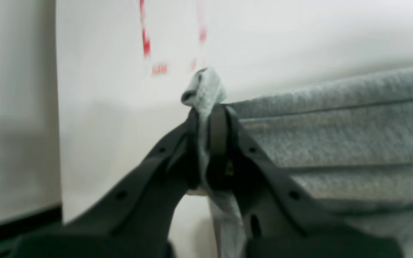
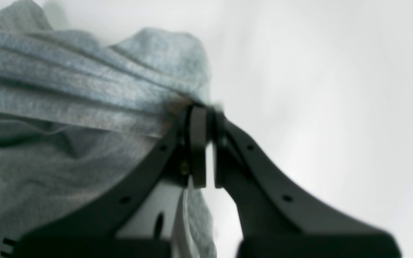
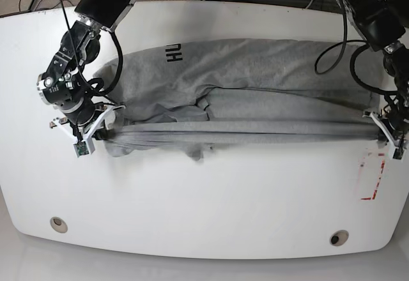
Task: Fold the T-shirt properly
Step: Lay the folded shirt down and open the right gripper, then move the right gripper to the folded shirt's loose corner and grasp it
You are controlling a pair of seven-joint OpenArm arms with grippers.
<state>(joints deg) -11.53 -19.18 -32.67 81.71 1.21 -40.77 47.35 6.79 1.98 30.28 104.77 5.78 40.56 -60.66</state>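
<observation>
T-shirt: You had the grey T-shirt (image 3: 255,70) spread across the middle of the white table (image 3: 204,198), running from frame left to frame right in the base view, with the letters "HU" showing near its upper left.
Stretched edge: One edge of the T-shirt was pulled into a taut, bunched band between your two grippers, across the centre of the base view.
Left gripper: Your left gripper (image 1: 212,107) sat at the far right of the base view, jaws clamped on a pinch of the T-shirt; a tuft of cloth poked out above the fingertips.
Right gripper: Your right gripper (image 2: 203,109) sat at the left of the base view, jaws pressed together on the cloth's edge.
Arm pose: Both arms reached down from the top corners of the base view, wrists bent toward the table, grippers well above the surface.
Red marks: Red markings (image 3: 374,179) lay on the table at lower right, just below your left gripper.
</observation>
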